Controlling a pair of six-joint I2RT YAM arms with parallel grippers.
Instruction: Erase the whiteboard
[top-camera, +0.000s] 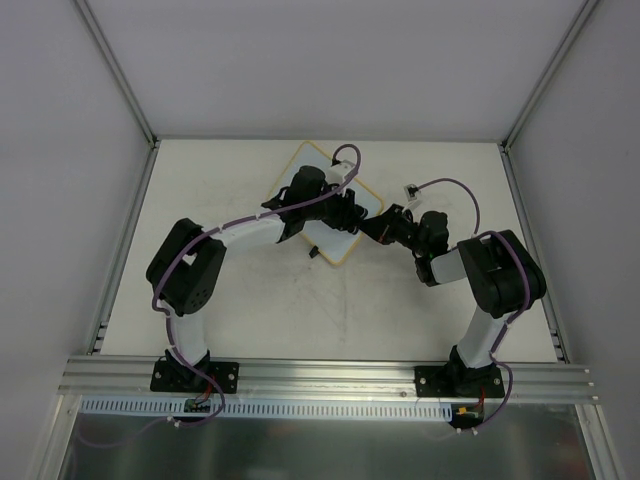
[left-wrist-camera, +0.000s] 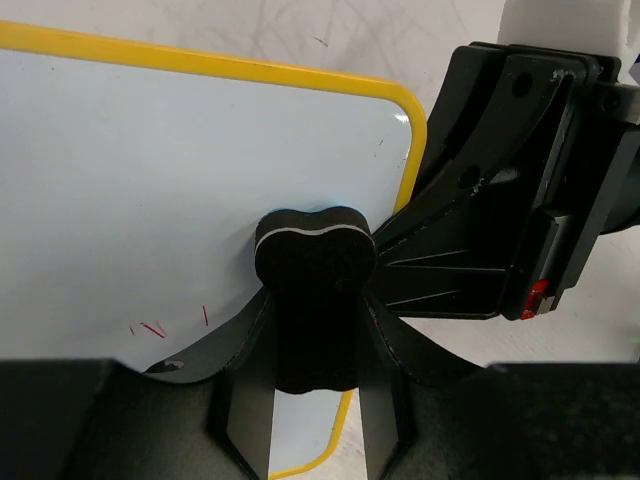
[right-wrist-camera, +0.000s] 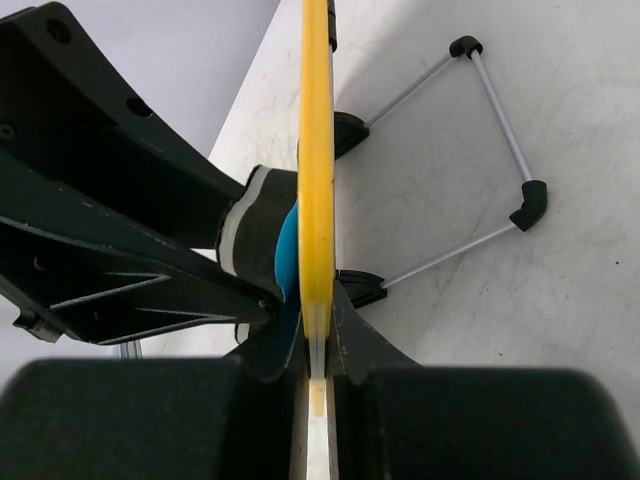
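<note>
I log the left end effector (left-wrist-camera: 318, 345) clenched on a black eraser (left-wrist-camera: 315, 255), which touches the whiteboard (left-wrist-camera: 180, 190). The right end effector (right-wrist-camera: 318, 335) is grasping the whiteboard's edge, just beside the eraser, with a wire stand (right-wrist-camera: 500, 110) behind it.

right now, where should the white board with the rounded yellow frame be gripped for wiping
By its thin yellow frame, edge-on from the right, a jaw on each face, as the right gripper does. The rim is slim, and this leaves the white face free for the black eraser.
</note>
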